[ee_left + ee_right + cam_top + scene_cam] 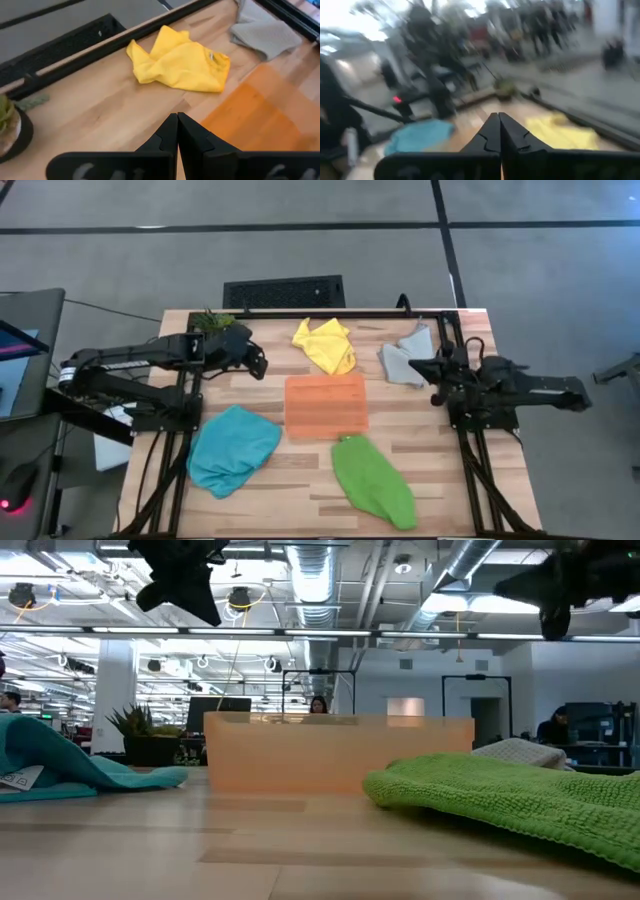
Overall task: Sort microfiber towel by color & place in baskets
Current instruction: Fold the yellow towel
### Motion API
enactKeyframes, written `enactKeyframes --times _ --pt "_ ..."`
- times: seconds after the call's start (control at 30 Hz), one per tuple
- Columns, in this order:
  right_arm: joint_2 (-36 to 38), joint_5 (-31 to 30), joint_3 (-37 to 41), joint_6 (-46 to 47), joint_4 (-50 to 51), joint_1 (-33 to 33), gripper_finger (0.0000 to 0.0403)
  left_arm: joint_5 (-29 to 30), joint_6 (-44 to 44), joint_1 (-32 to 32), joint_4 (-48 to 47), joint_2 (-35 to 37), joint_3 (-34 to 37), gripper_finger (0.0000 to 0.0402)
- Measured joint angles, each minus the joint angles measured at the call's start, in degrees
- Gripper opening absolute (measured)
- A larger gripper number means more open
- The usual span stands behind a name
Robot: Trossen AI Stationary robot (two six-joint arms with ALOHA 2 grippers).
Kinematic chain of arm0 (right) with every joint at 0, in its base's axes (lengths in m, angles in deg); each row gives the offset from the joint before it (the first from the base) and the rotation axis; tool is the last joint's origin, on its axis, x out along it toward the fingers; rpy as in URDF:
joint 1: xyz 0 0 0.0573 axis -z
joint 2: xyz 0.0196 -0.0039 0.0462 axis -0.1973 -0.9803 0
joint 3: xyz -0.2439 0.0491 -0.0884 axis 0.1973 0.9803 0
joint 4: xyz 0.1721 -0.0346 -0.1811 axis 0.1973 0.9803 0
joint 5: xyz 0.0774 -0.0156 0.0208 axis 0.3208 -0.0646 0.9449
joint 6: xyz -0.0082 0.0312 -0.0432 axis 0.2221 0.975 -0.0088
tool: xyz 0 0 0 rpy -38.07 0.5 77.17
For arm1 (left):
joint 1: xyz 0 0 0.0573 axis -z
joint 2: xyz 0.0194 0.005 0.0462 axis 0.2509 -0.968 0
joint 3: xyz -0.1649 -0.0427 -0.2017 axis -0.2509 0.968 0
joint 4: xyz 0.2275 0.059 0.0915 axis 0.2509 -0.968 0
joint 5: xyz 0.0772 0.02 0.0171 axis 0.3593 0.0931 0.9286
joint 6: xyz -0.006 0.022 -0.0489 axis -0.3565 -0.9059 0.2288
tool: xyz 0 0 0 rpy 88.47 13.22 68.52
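An orange tray [326, 405] lies flat mid-table. A yellow towel [327, 345] lies crumpled behind it, a grey towel [405, 357] at the far right, a teal towel [232, 448] at the near left, a green towel [374, 481] near the front. My left gripper [260, 366] hangs shut and empty above the table, left of the yellow towel [180, 66]. My right gripper [417, 366] hangs shut and empty over the grey towel's near side. In the low view the tray [338, 752] stands behind the green towel [520, 795].
A small potted plant [212, 321] stands at the table's far left corner. Black frame rails [470, 450] run along the table's left and right sides. Bare wood shows between the tray and the left gripper.
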Motion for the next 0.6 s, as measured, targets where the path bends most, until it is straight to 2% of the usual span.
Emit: enactKeyframes --times 0.27,0.37,0.6 --pt "-18.94 0.35 -18.43 10.36 20.47 4.13 0.0012 -9.81 -4.77 -7.40 7.72 -3.69 -0.04 0.0000" --pt "-24.93 3.81 -23.83 13.99 25.66 7.07 0.0013 -13.17 -5.68 -10.12 8.78 -5.92 -0.04 0.0000" --pt "-37.29 13.48 -31.52 16.30 26.67 14.97 0.0022 -17.00 -8.49 -14.79 8.70 -11.38 -0.02 0.0004"
